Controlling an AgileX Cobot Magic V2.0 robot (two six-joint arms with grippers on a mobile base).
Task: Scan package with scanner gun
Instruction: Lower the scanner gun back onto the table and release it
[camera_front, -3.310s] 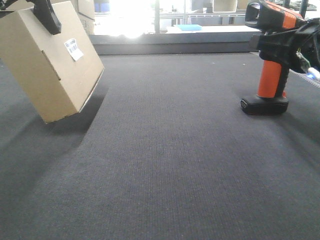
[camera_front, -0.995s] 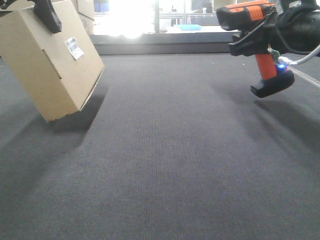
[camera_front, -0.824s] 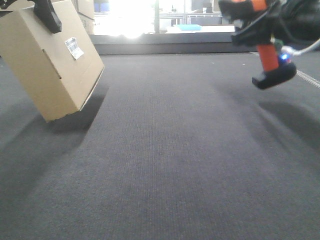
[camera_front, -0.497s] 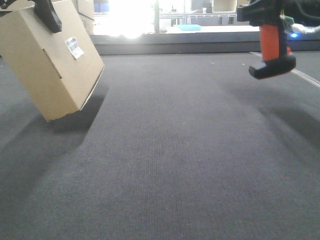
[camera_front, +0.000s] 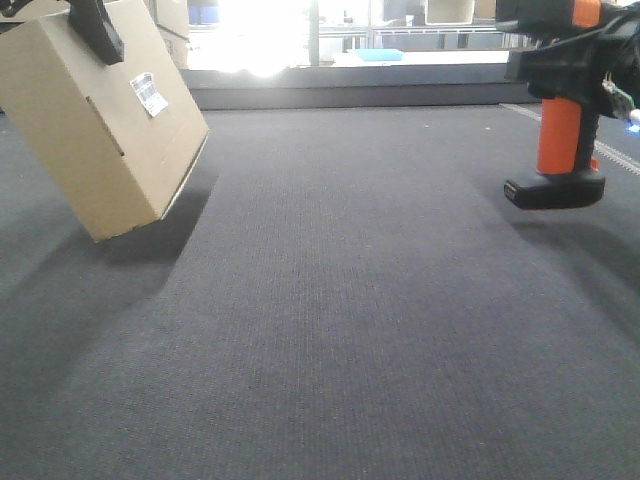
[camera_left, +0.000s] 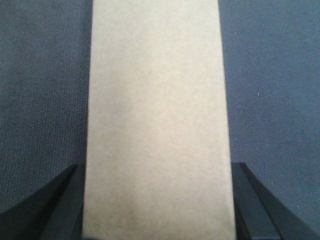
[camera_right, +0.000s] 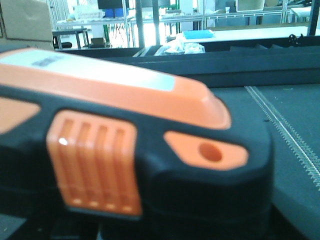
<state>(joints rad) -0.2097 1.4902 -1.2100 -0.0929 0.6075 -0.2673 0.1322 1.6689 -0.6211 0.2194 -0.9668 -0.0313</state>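
**Item 1: the package** (camera_front: 95, 130). A plain tan cardboard box at the far left of the scene. It is tilted, with its top leaning left. Its lower edge is down at the mat, with its shadow running straight off that edge. A small white barcode label (camera_front: 148, 95) sits on the face turned right, high up.

**Item 2: left gripper** (camera_left: 157, 167). It is clamped on the package's upper part. In the wrist view two black fingers (camera_left: 55, 205) press the box's long sides, spread to the box's full width. The tan face fills the space between them.

**Item 3: the scanner gun** (camera_front: 558, 135). It is at the far right, well apart from the package. The orange stem is upright and the flat black foot (camera_front: 553, 190) is lowest. A shadow lies on the mat just under the foot. Whether the foot touches the mat cannot be told. The right wrist view shows the head close up, black with orange panels and a ribbed orange patch.

**Item 4: right gripper** (camera_front: 585, 65). Its black parts are closed about the top of the scanner gun's stem, just below the head. A fingertip juts out left past the stem.

**Item 5: mat** (camera_front: 350, 300). Dark grey and woven, it covers the whole work surface.

**Item 6: ledge** (camera_front: 350, 95). A low dark strip along the far edge of the mat.

**Item 7: background.** A blue flat object (camera_front: 380, 55) lies on a far table, with further cardboard boxes (camera_front: 172, 20) behind the package. Glare washes out the windows.
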